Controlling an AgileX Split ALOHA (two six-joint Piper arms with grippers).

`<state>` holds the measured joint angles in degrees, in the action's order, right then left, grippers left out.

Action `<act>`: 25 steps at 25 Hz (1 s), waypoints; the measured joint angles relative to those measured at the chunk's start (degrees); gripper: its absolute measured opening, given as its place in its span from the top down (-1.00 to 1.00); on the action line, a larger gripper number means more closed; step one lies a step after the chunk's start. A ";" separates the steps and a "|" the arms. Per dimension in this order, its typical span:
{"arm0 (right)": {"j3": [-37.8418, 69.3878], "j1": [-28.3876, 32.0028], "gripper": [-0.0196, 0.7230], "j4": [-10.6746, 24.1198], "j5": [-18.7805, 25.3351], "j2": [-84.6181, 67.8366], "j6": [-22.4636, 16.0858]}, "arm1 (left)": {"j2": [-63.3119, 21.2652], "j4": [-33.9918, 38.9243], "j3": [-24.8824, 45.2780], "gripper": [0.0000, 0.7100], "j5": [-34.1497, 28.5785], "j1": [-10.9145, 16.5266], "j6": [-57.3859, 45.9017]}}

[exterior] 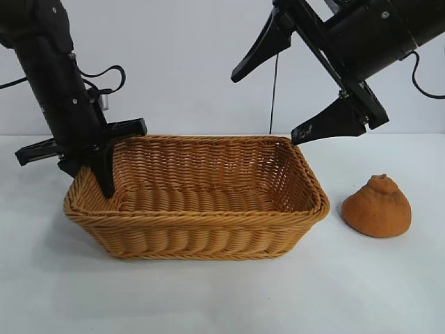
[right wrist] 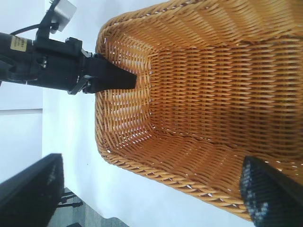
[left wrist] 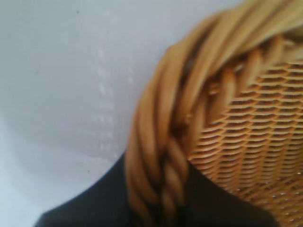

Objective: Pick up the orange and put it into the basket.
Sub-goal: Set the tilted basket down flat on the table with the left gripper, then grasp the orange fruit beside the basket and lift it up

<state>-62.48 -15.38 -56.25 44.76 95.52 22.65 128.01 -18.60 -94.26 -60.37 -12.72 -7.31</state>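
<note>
The orange (exterior: 376, 207), a dull brownish fruit with a knobbed top, lies on the white table to the right of the basket (exterior: 208, 217), clear of it. The tan wicker basket sits mid-table with nothing inside. My left gripper (exterior: 99, 172) is shut on the basket's left braided rim (left wrist: 161, 156), one finger inside the wall and one outside. My right gripper (exterior: 267, 106) hangs wide open in the air above the basket's back right corner, holding nothing. In the right wrist view the basket's inside (right wrist: 199, 94) and the left gripper (right wrist: 123, 80) show; the orange is out of that view.
White table (exterior: 222, 299) runs in front of the basket and around the orange. A plain pale wall stands behind. A thin cable (exterior: 273, 97) hangs behind the basket's back rim.
</note>
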 joint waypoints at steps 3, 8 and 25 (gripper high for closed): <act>0.00 0.00 -0.92 0.00 0.00 0.00 0.00 | 0.00 -0.19 0.00 0.66 0.04 -0.05 0.02; 0.00 0.00 -0.92 0.00 0.00 0.00 0.00 | -0.05 -0.49 -0.32 -0.13 -0.07 -0.10 0.14; -0.13 0.00 -0.92 0.00 0.00 0.00 0.00 | -11.54 13.20 -10.65 -0.39 -8.66 0.27 0.18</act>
<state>-62.61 -15.38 -56.25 44.76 95.52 22.65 116.47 -5.40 -104.90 -69.03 -12.45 -7.13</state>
